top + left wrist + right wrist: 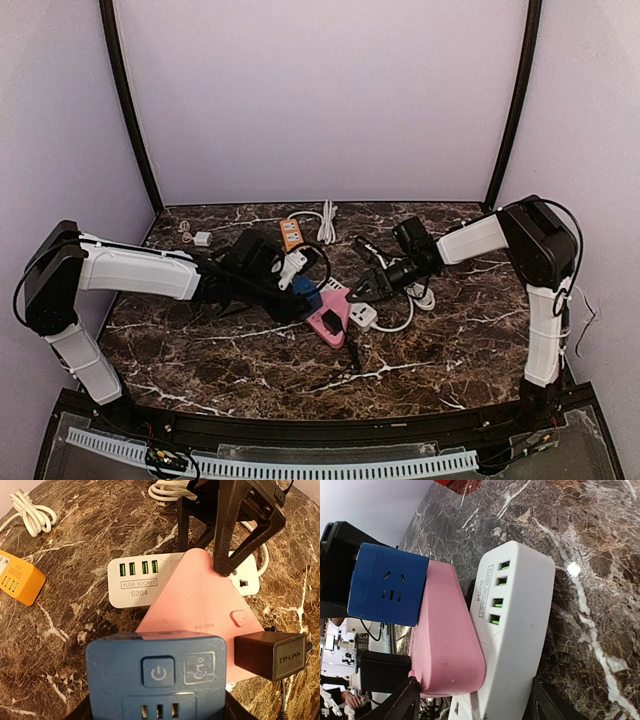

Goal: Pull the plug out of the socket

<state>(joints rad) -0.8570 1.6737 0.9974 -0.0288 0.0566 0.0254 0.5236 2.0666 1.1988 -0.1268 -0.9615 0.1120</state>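
The blue plug (156, 672) in the pink socket (200, 600) is clamped by the left gripper (300, 290). The socket is straddled by the partly open right gripper (358, 293).

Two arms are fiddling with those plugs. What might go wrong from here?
1. The right gripper straddles both the pink socket and the white USB strip; if it closes, it may pinch them unevenly and slip.
2. Then the left gripper, pulling the blue plug, could drag the pink socket along.
3. The black adapter might get knocked loose.
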